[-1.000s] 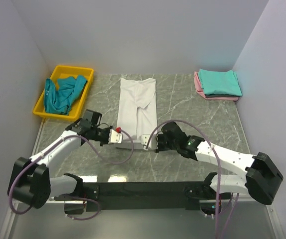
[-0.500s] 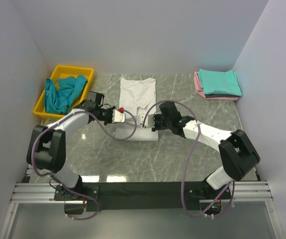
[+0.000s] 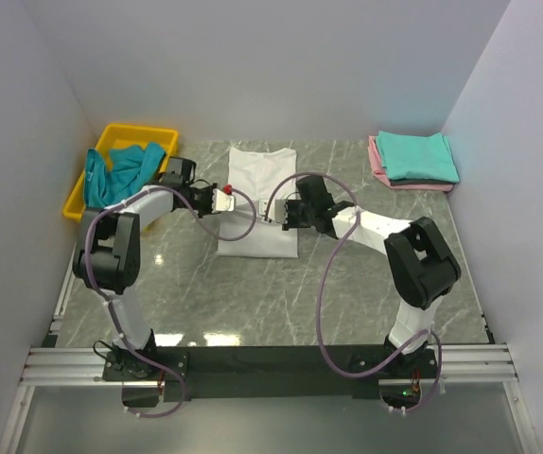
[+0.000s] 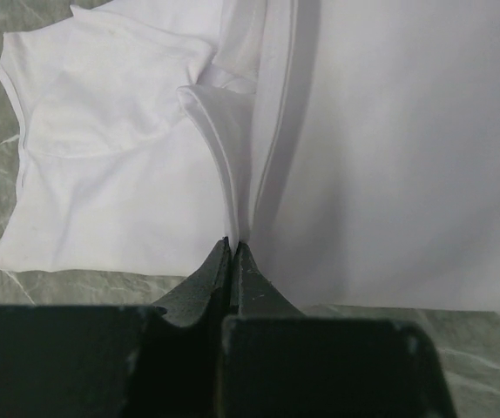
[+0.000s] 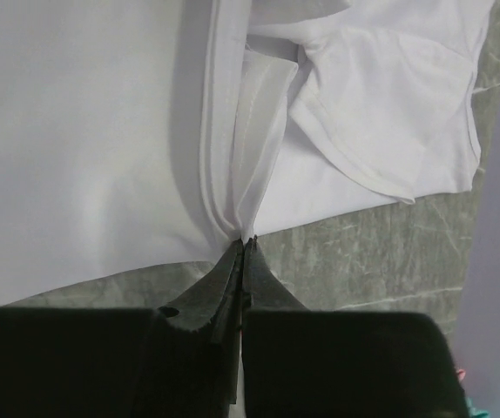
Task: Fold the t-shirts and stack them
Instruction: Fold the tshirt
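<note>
Grey marble desk (image 3: 366,284), plain pale walls round it. White t-shirt (image 3: 262,170) lies at centre, long and narrow, running away from me, with its cloth pulled up into pleats between the arms. Left claw (image 4: 234,248) is pinched fully together on a thin ridge of that cloth at the left edge. Right claw (image 5: 244,245) is the same, closed tight on gathered layers at the right edge. Both sit about mid-length of the shirt, facing each other.

Outward: folded teal t-shirt (image 3: 421,156) on a pink t-shirt (image 3: 377,163) at far right, well apart. Crumpled teal shirt (image 3: 115,180) in the yellow tray (image 3: 141,130) at far left.

Risks as I judge them: each grip is only on thin edges, so one side could slip out and the fold would land skewed. Arm cable (image 3: 245,227) droops across the shirt and could rumple it. Uneven travel of the two claws would twist the cloth.
</note>
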`<action>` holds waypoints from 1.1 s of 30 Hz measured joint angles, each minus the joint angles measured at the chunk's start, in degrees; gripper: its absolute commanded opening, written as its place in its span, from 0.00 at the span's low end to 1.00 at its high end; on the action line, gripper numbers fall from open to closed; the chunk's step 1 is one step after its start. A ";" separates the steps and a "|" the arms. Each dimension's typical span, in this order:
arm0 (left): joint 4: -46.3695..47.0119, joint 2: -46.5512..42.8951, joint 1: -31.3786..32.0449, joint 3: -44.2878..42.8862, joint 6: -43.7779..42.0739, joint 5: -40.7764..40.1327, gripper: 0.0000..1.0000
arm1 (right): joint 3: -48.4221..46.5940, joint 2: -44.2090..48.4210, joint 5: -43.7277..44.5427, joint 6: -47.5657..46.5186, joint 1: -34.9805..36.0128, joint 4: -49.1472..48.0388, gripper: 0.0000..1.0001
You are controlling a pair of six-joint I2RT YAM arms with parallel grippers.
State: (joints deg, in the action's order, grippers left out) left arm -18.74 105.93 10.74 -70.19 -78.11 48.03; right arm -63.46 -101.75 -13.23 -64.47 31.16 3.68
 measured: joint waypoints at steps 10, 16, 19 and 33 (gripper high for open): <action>0.07 6.21 -0.44 -4.57 -1.62 0.72 0.39 | -3.76 -4.72 1.64 1.38 -1.05 -0.33 0.48; 1.73 6.80 -1.55 -7.34 5.57 0.66 0.53 | -9.75 -4.72 4.07 5.70 -1.77 0.85 0.47; 3.65 6.56 -3.78 -8.33 12.39 1.07 0.52 | -13.05 -4.42 4.28 9.20 -2.38 2.80 0.34; 2.56 -10.45 -5.05 10.82 23.26 4.68 0.50 | -27.30 -7.76 -11.17 40.81 -2.43 22.49 0.29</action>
State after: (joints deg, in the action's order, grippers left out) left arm -16.19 95.48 5.69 -59.37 -54.85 52.71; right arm -90.76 -109.51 -24.40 -23.66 28.73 26.17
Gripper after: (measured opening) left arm 0.502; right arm 0.291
